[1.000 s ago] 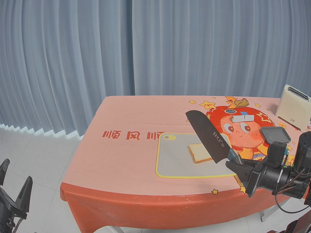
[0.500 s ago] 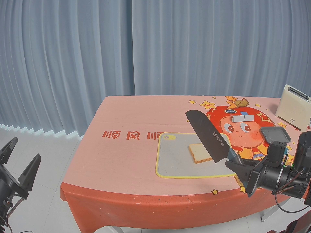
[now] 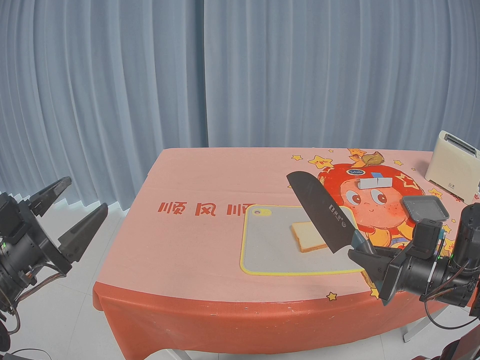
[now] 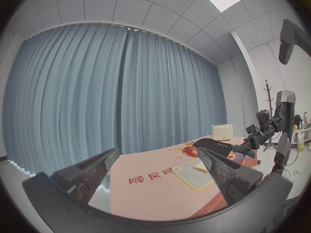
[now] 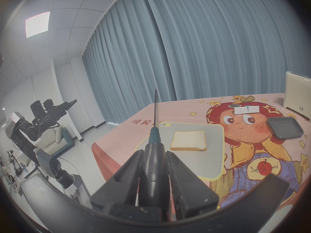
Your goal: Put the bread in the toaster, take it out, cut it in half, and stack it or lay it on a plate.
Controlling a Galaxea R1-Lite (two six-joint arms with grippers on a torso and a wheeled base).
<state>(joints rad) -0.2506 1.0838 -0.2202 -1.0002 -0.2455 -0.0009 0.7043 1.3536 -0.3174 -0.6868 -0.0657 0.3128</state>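
A slice of bread (image 3: 309, 236) (image 5: 189, 140) (image 4: 201, 167) lies whole on the grey, yellow-rimmed cutting board (image 3: 272, 243) (image 5: 207, 159) (image 4: 188, 175). My right gripper (image 3: 367, 256) (image 5: 155, 165) is shut on the handle of a black knife (image 3: 322, 211) (image 5: 155, 109) (image 4: 213, 144), whose blade hangs edge-down in the air above the bread's right side. Left of the table, off its edge and above the floor, my left gripper (image 3: 67, 211) (image 4: 158, 160) stands open and holds nothing. The cream toaster (image 3: 455, 166) (image 5: 297, 94) (image 4: 222, 132) stands at the table's far right. A dark grey plate (image 3: 425, 207) (image 5: 284, 127) lies right of the board.
The table (image 3: 200, 246) wears a pink cloth with a cartoon print. Two small white and blue blocks (image 3: 376, 181) (image 5: 248, 109) lie on the print behind the board. Blue curtains hang behind the table, and open floor lies to the left.
My left arm has risen and swung in toward the table's left side, its gripper still open. The right gripper and knife have stayed put.
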